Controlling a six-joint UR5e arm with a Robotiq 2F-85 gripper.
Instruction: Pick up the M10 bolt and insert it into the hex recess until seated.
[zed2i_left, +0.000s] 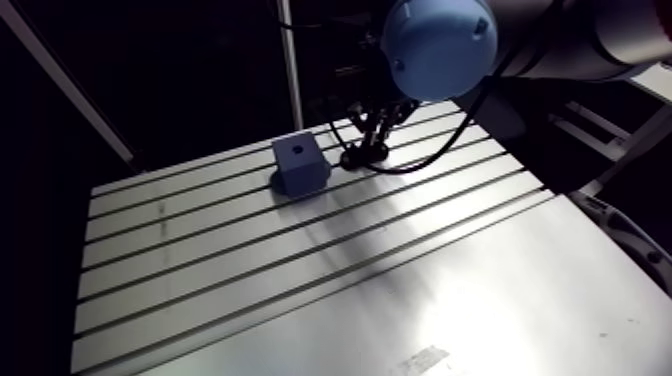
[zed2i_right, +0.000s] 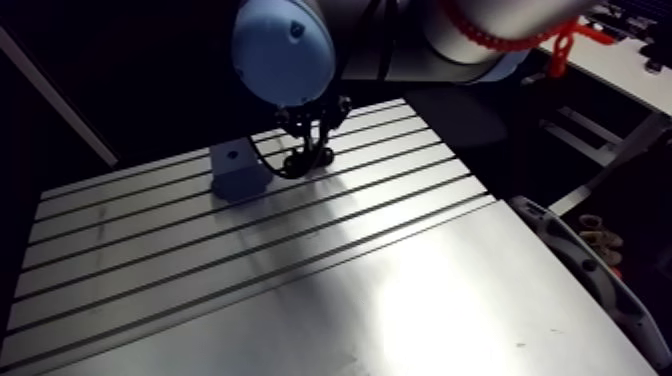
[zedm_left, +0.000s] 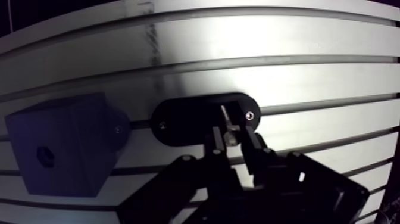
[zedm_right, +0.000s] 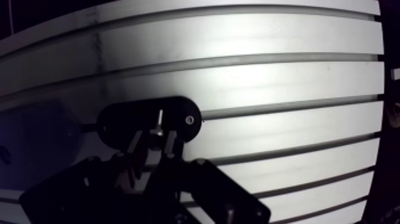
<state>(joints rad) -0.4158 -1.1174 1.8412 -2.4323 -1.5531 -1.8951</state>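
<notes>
Grabbing is the step right now. The gripper (zedm_left: 230, 140) is low over a black holder (zedm_left: 184, 119) that sits on the table (zedm_left: 297, 77). The little bolt (zedm_left: 227, 122) stands up in this holder, at its right end. The two fingers (zedm_left: 215, 149) are almost together, one on each side of the bolt. They don't look pressed on it yet, so I think they don't have hold of it. The bolt has not left the holder yet.

The dark block (zedm_left: 62, 149) sits just to the left of the holder, very close to it. On its top is the small hex hole (zedm_left: 44, 156) where the bolt must go. Nothing is in the hole.

Next, I think the fingers have to close on the bolt and the arm has to lift straight up so the bolt slides out clean. Then it has to move left, over the block. The bolt must hang right above the hole and stay straight. The six sides may need a small turn to fit. Then it goes down until it sits flat.
</notes>
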